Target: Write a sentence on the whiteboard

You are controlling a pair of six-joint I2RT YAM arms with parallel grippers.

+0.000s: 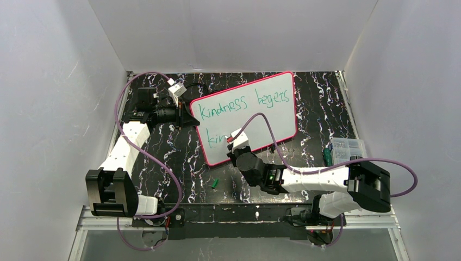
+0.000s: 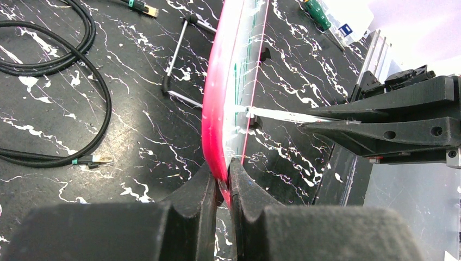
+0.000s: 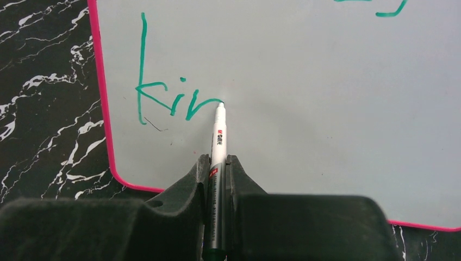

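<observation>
The whiteboard [image 1: 272, 117], white with a pink rim, lies tilted on the black marble table. Its green sentence [image 1: 242, 103] reads "kindness begets" on the upper line. A second line [image 3: 163, 100] reads "kin". My left gripper [image 1: 191, 118] is shut on the whiteboard's left rim [image 2: 216, 119], and its fingers [image 2: 224, 176] pinch the pink edge. My right gripper [image 3: 218, 163] is shut on a white marker [image 3: 219, 138]. The marker's tip touches the board at the end of the "n". In the left wrist view, the marker [image 2: 282, 114] meets the board from the right.
A green marker cap [image 1: 215, 183] lies on the table in front of the board. A clear plastic box [image 1: 348, 147] with a green-handled screwdriver [image 1: 328, 155] beside it sits at the right. Black cables [image 2: 81, 81] and their metal-ended plugs [image 1: 176, 89] lie behind the board's left side.
</observation>
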